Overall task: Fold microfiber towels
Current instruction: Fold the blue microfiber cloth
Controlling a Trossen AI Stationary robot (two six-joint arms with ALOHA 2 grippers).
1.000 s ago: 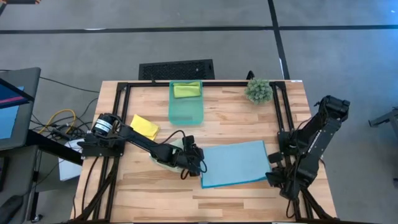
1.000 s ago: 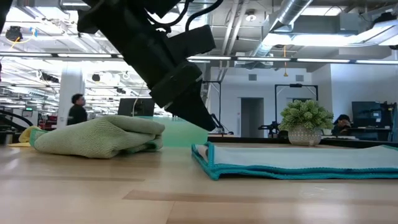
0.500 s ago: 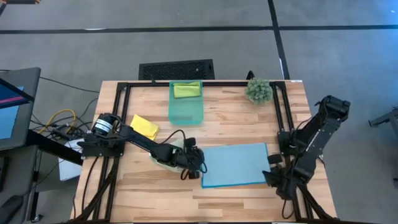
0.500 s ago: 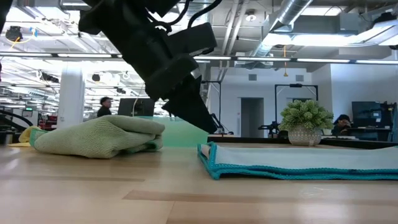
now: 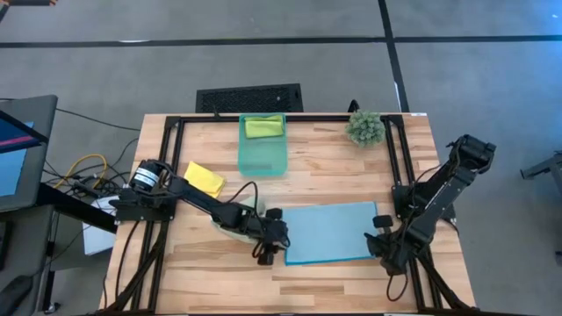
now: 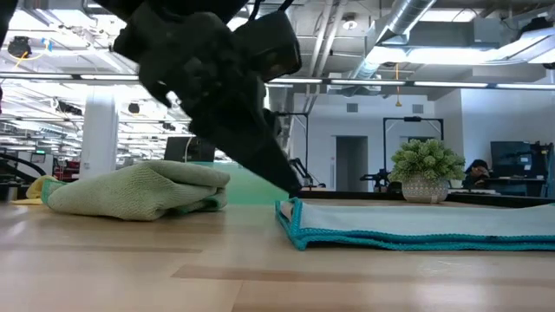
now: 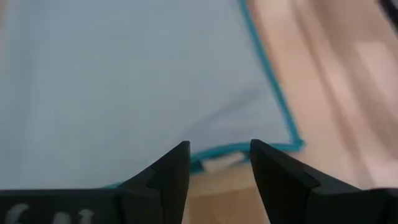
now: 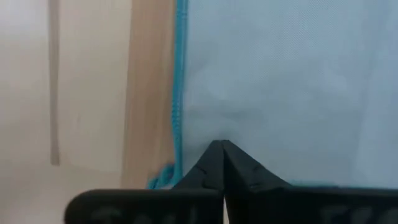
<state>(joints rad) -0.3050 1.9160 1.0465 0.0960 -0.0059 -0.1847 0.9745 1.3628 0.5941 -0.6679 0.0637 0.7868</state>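
The light blue towel (image 5: pixel 329 232) lies spread flat on the table, right of centre; it also shows in the low view (image 6: pixel 416 222). My left gripper (image 5: pixel 272 249) is open at the towel's near left corner, one finger on either side of the teal hem (image 7: pixel 214 152). My right gripper (image 5: pixel 378 239) is shut on the towel by its near right corner. The pale green towel (image 5: pixel 234 219) lies crumpled under my left arm. The yellow towel (image 5: pixel 204 178) lies at the left. The lime green towel (image 5: pixel 263 127) lies in the teal bin (image 5: pixel 262 156). My right gripper pinches the light blue towel just inside its near right corner (image 8: pixel 211 124) between its two shut fingers, beside the teal hem (image 8: pixel 180 93). The cloth creases at the fingertips. The rest of the towel lies flat on the table.
A small spiky green plant (image 5: pixel 364 127) stands at the far right. A black frame runs along the table's far edge (image 5: pixel 290 116) and down both sides. Bare wood lies in front of the blue towel.
My left gripper has gone toward the table's near edge, from the middle of the blue towel's left edge down to its near left corner. The towel's left edge has slid a little toward the table's right. My right gripper has shifted a little toward the towel.
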